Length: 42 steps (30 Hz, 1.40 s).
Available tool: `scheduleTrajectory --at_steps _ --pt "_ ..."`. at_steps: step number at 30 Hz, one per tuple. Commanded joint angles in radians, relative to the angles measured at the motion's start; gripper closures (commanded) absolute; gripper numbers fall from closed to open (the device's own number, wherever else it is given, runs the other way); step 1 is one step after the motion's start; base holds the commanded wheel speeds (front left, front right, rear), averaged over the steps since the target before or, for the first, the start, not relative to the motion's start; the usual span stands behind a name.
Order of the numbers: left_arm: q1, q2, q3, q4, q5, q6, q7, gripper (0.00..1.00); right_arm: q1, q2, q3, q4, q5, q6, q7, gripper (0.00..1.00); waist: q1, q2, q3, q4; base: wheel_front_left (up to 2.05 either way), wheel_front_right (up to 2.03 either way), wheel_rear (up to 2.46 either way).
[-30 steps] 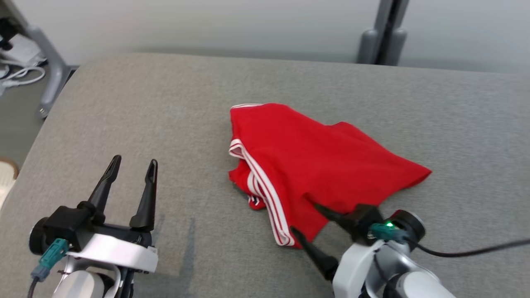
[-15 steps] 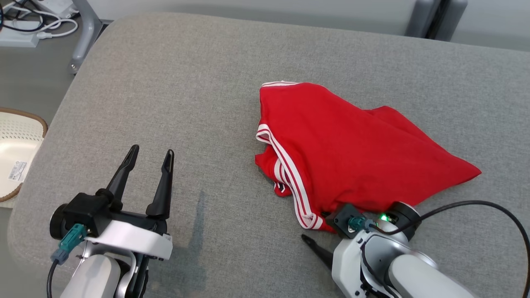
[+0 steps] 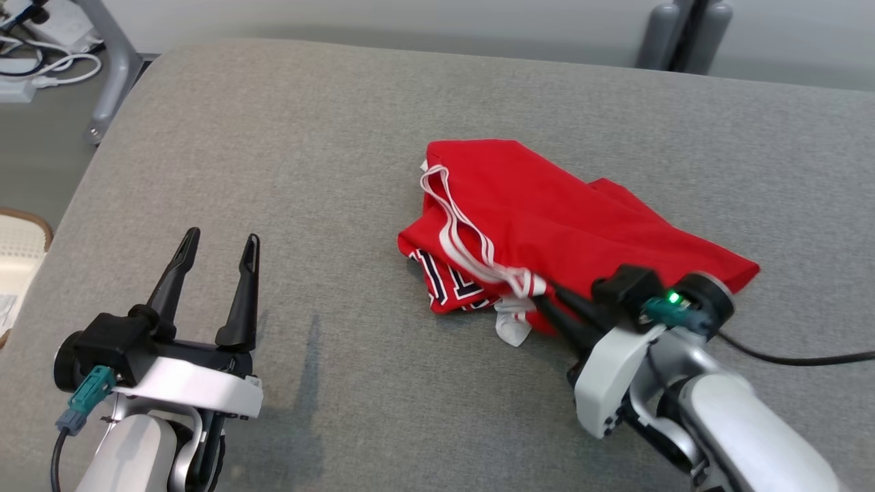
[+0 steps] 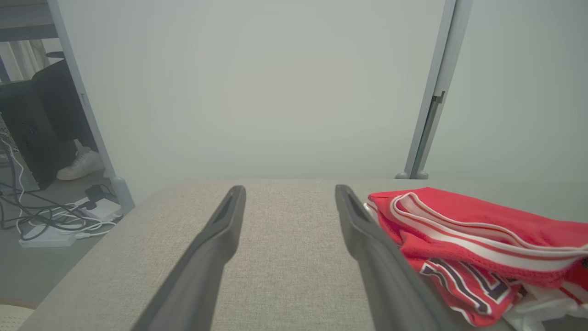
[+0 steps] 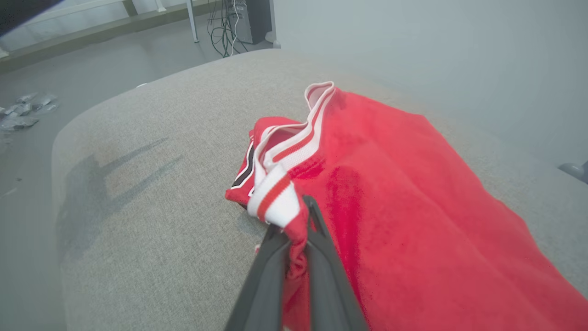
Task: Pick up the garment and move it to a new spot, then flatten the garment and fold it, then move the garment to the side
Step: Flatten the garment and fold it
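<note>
two claws sit near me. my left claw (image 3: 222,239) hangs wide open and empty over the grey surface (image 3: 328,171). my right claw (image 3: 547,302), open a second ago, has pinched shut on the striped trim of the red garment (image 3: 567,219), now bunched mid-surface. i judge it ready to lift.

Grey pad (image 3: 307,171) free L side; garment (image 3: 547,219) heaped ctr-R, blocks.
</note>
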Motion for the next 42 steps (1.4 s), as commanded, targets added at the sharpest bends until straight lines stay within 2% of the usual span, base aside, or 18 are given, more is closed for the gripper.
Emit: scheduleTrajectory --at_steps 1,8,13,15,16,17,23,26,31,32,33,34,39,42 --pt "0.005 0.004 0.009 -0.003 0.009 -0.002 -0.003 0.00 0.011 0.004 -0.026 -0.027 0.002 0.000 -0.007 1.00 0.0000 0.0000 -0.010 -0.019 0.00 0.00 0.00" --pt "0.020 0.011 0.019 -0.009 0.025 -0.008 -0.004 0.00 0.063 0.064 -0.248 -0.173 -0.007 0.000 -0.019 1.00 0.0000 0.0000 -0.019 -0.090 0.00 0.00 0.00" --pt "0.010 0.014 0.012 -0.008 0.031 -0.005 -0.003 0.00 0.118 0.123 -0.448 -0.203 0.013 0.000 -0.032 1.00 0.0000 0.0000 -0.021 -0.141 0.00 0.00 0.00" --pt "0.007 0.016 0.009 -0.009 0.033 -0.004 -0.001 0.00 0.129 0.133 -0.488 -0.198 0.022 0.000 -0.036 1.00 0.0000 0.0000 -0.021 -0.150 0.00 0.00 0.00" --pt "0.002 0.018 0.005 -0.010 0.033 -0.006 0.003 0.00 0.151 0.153 -0.568 -0.178 0.063 0.000 -0.036 1.00 0.0000 0.0000 -0.018 -0.165 0.00 0.00 0.00" --pt "0.002 0.018 0.005 -0.010 0.033 -0.006 0.003 0.00 0.151 0.153 -0.568 -0.178 0.063 0.000 -0.036 1.00 0.0000 0.0000 -0.018 -0.165 0.00 0.00 0.00" --pt "-0.016 0.022 -0.008 -0.013 0.035 -0.011 0.014 0.00 0.203 0.176 -0.762 -0.048 0.132 0.000 -0.064 1.00 0.0000 0.0000 -0.004 -0.199 0.00 0.00 0.00" --pt "-0.022 0.022 -0.011 -0.012 0.034 -0.008 0.014 0.00 0.215 0.179 -0.813 0.040 0.157 0.000 -0.095 1.00 0.0000 0.0000 0.004 -0.209 0.00 0.00 0.00" --pt "-0.029 0.026 -0.012 -0.011 0.032 -0.004 0.014 0.00 0.189 0.180 -0.833 0.175 0.171 0.000 -0.162 1.00 0.0000 0.0000 0.013 -0.222 0.00 0.00 0.00" --pt "-0.029 0.027 -0.011 -0.012 0.031 -0.002 0.014 0.00 0.180 0.179 -0.837 0.196 0.180 0.000 -0.178 0.81 0.0000 0.0000 0.014 -0.224 0.00 0.00 0.00" --pt "-0.029 0.027 -0.010 -0.012 0.030 -0.002 0.013 0.00 0.175 0.173 -0.837 0.216 0.171 0.000 -0.192 0.54 0.0000 0.0000 0.015 -0.226 0.00 0.00 0.00" --pt "-0.029 0.027 -0.009 -0.013 0.029 0.001 0.013 0.00 0.170 0.165 -0.840 0.238 0.159 0.000 -0.207 0.00 0.0000 0.0000 0.016 -0.227 0.00 0.00 0.00" --pt "-0.022 0.021 0.000 -0.013 0.024 0.016 0.008 0.00 0.150 0.146 -0.857 0.273 0.116 0.000 -0.273 0.00 0.0000 0.0000 0.008 -0.230 0.00 0.00 0.00" --pt "-0.003 0.021 0.010 -0.016 0.021 0.028 0.006 0.00 0.175 0.127 -0.842 0.225 0.062 0.000 -0.317 0.00 0.0000 0.0000 -0.010 -0.232 0.00 0.00 0.00"
